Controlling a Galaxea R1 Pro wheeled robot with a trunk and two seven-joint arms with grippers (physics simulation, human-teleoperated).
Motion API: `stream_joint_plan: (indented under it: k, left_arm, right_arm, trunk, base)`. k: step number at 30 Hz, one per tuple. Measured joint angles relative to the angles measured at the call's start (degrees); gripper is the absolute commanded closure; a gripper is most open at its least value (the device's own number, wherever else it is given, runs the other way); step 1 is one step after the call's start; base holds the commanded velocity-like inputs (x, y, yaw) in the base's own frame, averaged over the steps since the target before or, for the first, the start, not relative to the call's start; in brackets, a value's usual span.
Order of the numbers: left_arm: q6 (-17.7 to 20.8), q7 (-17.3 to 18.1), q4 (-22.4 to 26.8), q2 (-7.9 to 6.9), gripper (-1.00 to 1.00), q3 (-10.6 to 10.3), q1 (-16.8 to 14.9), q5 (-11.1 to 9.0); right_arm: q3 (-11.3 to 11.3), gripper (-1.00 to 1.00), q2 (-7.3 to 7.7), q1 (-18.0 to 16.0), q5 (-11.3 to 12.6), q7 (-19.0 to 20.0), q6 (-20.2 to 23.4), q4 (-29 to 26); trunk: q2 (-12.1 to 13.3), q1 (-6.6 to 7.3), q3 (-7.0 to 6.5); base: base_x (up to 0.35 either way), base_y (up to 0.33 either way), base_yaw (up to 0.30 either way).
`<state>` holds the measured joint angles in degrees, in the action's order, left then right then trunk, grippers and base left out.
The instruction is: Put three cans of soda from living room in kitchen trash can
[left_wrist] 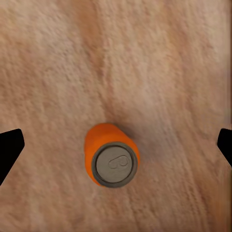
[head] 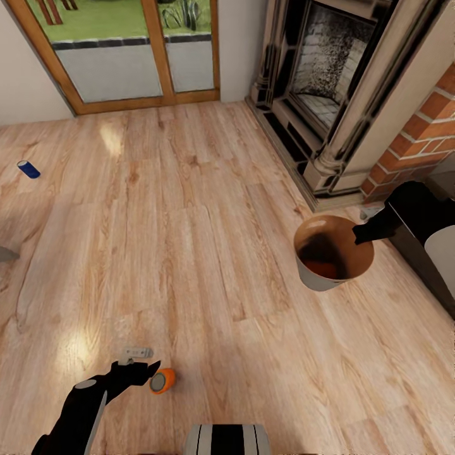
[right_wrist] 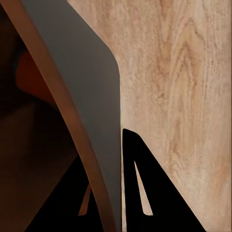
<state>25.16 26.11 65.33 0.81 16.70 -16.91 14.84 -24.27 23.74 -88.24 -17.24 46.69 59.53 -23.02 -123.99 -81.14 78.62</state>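
The left arm [head: 79, 411] is glossy black with a pale grey stripe along its length and a grey oval patch near the wrist. Its gripper [head: 148, 368] is black, with a small white block bearing grey marks beside it. The right arm [head: 420, 218] is black with a white panel on its outer side, and its gripper [head: 361, 237] is black too. In the right wrist view the fingers [right_wrist: 140, 193] are flat black wedges with narrow triangular slots. The trunk [head: 227, 439] shows black and white bands.
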Motion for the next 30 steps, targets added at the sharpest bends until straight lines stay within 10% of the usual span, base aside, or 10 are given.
stream_joint_plan:
  k: [30]
  left_arm:
    - [0.0, 0.0, -0.2, 0.05, -1.00, 0.0, 0.0, 0.0]
  right_arm:
    - [-0.1, 1.00, -0.08, 0.0, 0.4, 0.0, 0.2, 0.0]
  trunk:
    - [-5.2, -2.85, 3.08]
  base:
    - [-0.002, -0.003, 0.000]
